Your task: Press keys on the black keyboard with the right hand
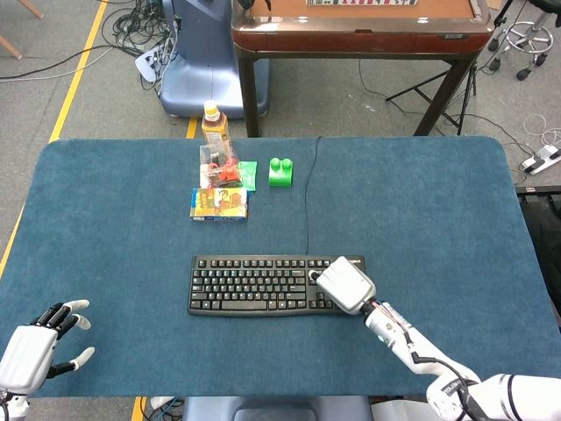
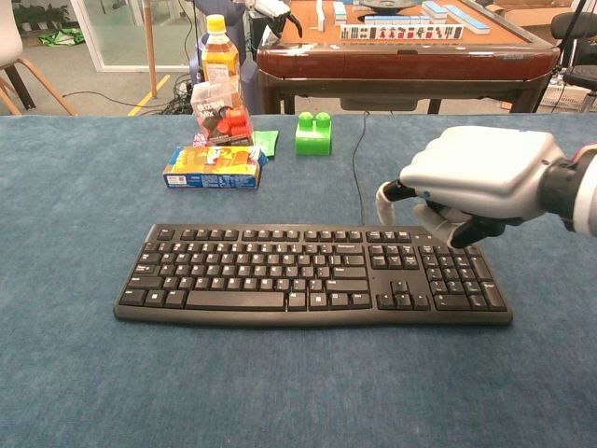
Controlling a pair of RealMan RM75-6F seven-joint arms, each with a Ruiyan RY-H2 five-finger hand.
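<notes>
The right hand hangs over the number-pad end of the black keyboard, fingers curled downward, holding nothing; key contact seems unlikely but is unclear. The left hand hovers over the desk's near-left corner, fingers apart and empty.

Head cam overhead; chest low, close.

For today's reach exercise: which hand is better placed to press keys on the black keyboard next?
The right hand. It hovers over the right end of the black keyboard, fingers curled downward. The left hand is at the table's near-left corner, well away from it.
</notes>
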